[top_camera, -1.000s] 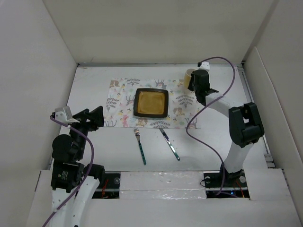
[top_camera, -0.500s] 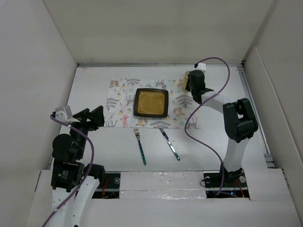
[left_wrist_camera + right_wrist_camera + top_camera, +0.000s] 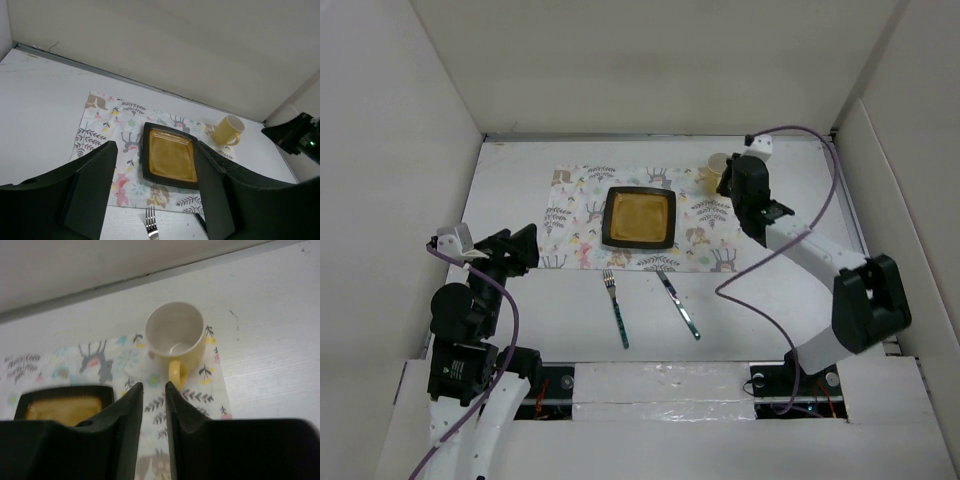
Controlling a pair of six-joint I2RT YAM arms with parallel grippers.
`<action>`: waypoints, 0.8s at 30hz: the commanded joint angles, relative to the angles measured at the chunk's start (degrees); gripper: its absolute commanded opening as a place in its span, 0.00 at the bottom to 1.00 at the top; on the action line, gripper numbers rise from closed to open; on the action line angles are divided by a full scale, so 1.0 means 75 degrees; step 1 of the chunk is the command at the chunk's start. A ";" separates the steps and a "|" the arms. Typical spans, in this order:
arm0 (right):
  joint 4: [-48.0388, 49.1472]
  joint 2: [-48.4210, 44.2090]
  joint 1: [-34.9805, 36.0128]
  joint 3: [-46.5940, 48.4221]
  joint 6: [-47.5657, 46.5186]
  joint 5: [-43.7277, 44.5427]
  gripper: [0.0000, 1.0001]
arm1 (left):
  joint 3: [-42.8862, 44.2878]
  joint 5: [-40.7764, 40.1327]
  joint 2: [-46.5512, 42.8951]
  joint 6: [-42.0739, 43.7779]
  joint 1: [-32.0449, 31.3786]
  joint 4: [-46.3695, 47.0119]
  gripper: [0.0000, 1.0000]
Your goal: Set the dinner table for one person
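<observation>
One white worktop (image 3: 520,170) carries one animal-print placemat (image 3: 575,215). On placemat: one square yellow plate with dark rim (image 3: 640,218) at centre, one yellow mug (image 3: 175,340) upright at far right corner. One fork (image 3: 616,308) and one knife (image 3: 678,303) lie on bare worktop just near of placemat. Left hand (image 3: 152,192) spread wide, empty. Right hand (image 3: 154,392) narrowed to slit, empty, near mug handle.

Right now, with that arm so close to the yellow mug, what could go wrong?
The right hand sits nearly shut just short of the mug, its fingers apart from the handle; a nudge forward could push or tip the mug off the placemat corner. The fork and knife lie on the bare table below the plate, so a sweeping arm could scatter them.
</observation>
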 commanded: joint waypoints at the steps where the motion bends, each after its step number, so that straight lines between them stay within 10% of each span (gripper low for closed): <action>1: 0.0020 -0.1334 0.0824 -0.1143 0.0411 -0.0472 0.00 | -0.0068 0.0119 -0.0077 0.0106 -0.0021 0.0385 0.58; 8: -0.0703 -0.3011 0.3249 -0.3359 0.0598 -0.1484 0.00 | -0.0056 0.0120 -0.0078 0.0142 -0.0021 0.0397 0.00; 9: -0.0892 -0.3129 0.3507 -0.3535 0.0761 -0.1496 0.00 | -0.0045 0.0027 -0.0078 0.0142 -0.0021 0.0385 0.00; 13: -0.1712 -0.3318 0.4364 -0.4146 0.1313 -0.1684 0.55 | -0.0056 0.0037 -0.0124 0.0106 -0.0021 0.0384 0.02; 17: -0.2451 -0.2816 0.4985 -0.4158 0.1688 -0.1472 0.60 | -0.0068 0.0143 -0.0042 0.0118 -0.0021 0.0397 0.36; 24: -0.3179 -0.1364 0.5595 -0.3502 0.2004 -0.0805 0.56 | -0.0056 0.0119 -0.0053 0.0107 -0.0021 0.0373 0.46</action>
